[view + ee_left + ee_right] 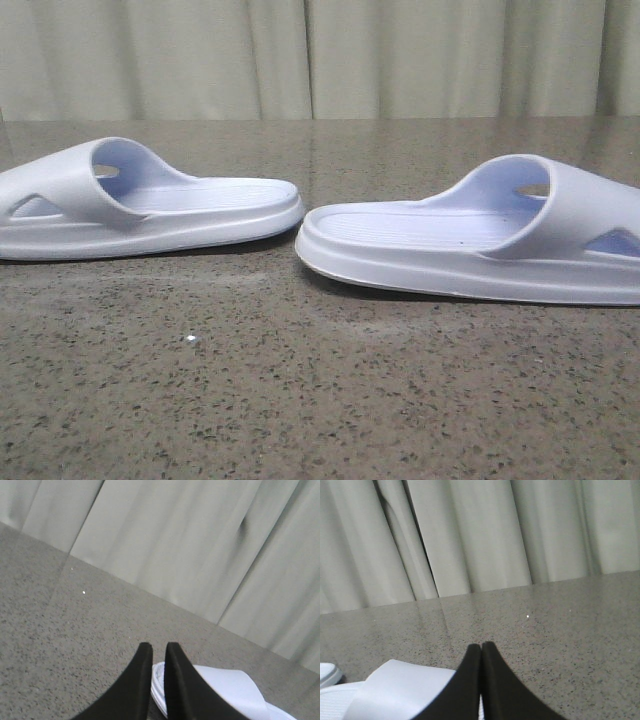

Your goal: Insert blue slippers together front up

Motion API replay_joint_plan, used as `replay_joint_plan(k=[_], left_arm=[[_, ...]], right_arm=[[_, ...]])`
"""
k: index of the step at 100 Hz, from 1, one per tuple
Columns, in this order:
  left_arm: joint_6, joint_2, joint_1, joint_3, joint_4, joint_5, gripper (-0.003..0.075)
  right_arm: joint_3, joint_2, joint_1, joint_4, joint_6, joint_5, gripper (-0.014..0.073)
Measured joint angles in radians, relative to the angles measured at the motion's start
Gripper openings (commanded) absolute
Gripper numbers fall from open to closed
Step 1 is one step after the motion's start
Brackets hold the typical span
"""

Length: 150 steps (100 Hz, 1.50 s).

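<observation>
Nothing gripped yet; left slipper [150,205] at nine o'clock, right slipper [480,240] at three, heels nearly touching; left gripper [159,652] barely parted, right gripper [481,647] closed; next, each must open and grasp.

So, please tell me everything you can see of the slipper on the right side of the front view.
The right slipper is very pale blue, almost white, and looks like moulded foam. It has a wide strap, a triangular side cut-out, a ribbed footbed and a thick sole. It lies sole down on the speckled table, its heel end pointing at the left slipper, with a small gap between them. In the front view, nothing else touches it.
</observation>
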Motion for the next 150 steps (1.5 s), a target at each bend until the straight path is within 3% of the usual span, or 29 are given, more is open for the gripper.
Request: replay_joint_plan(k=[24, 42, 67, 77, 87, 100, 113, 150], left_arm=[[-0.001, 0.003, 0.000, -0.176, -0.013, 0.235, 0.0015], [-0.002, 0.107, 0.000, -0.339, 0.027, 0.419, 0.0015], [-0.002, 0.294, 0.000, -0.473, 0.057, 0.492, 0.0016], [-0.002, 0.329, 0.000, -0.472, 0.049, 0.498, 0.0022], [-0.002, 0.350, 0.000, -0.472, 0.020, 0.500, 0.0103], [-0.002, 0.362, 0.000, -0.472, -0.004, 0.500, 0.0337], [-0.002, 0.362, 0.000, -0.472, -0.010, 0.500, 0.0560], [-0.064, 0.427, 0.000, -0.466, -0.033, 0.463, 0.0581]], right_arm=[[-0.211, 0.004, 0.000, 0.066, 0.008, 0.307, -0.0106], [-0.342, 0.114, 0.000, 0.068, 0.009, 0.464, -0.0106], [-0.423, 0.268, 0.000, 0.077, 0.010, 0.502, -0.0106], [-0.423, 0.292, 0.000, 0.080, 0.012, 0.507, -0.0046], [-0.423, 0.298, 0.000, 0.085, 0.012, 0.509, 0.0111], [-0.423, 0.298, 0.000, 0.087, 0.012, 0.502, 0.0356], [-0.423, 0.298, 0.000, 0.087, 0.012, 0.486, 0.0414], [-0.423, 0.298, 0.000, 0.094, 0.014, 0.446, 0.0414]])
